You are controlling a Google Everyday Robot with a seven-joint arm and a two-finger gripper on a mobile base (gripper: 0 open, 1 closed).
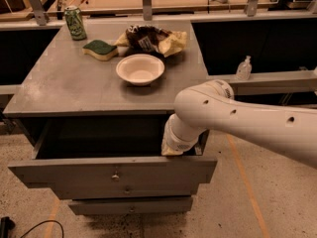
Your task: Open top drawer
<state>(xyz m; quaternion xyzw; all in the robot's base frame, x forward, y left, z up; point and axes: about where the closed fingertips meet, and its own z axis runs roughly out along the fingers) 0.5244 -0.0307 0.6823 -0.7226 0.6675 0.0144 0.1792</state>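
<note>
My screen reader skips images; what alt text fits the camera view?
The top drawer of a grey cabinet stands pulled open, with the gripper inside its right end. A bowl, sponge, green can and crumpled bag sit on top.

White robot arm with a cream-tipped end

The arm [247, 120] is a thick, smooth tube of glossy white casing that fills the right side of the frame and swells into a rounded, bulbous joint near the centre. Three small dark round holes, like recessed screw wells, dot its upper face in a loose row. A short ribbed collar of the same white shows at the top of the joint. Below it sits a narrower cylindrical wrist section, ringed with fine grooves and shaded greyer. The gripper [172, 150], at lower centre of the frame, shows only as a pale cream-tan tip beneath that wrist.
</note>
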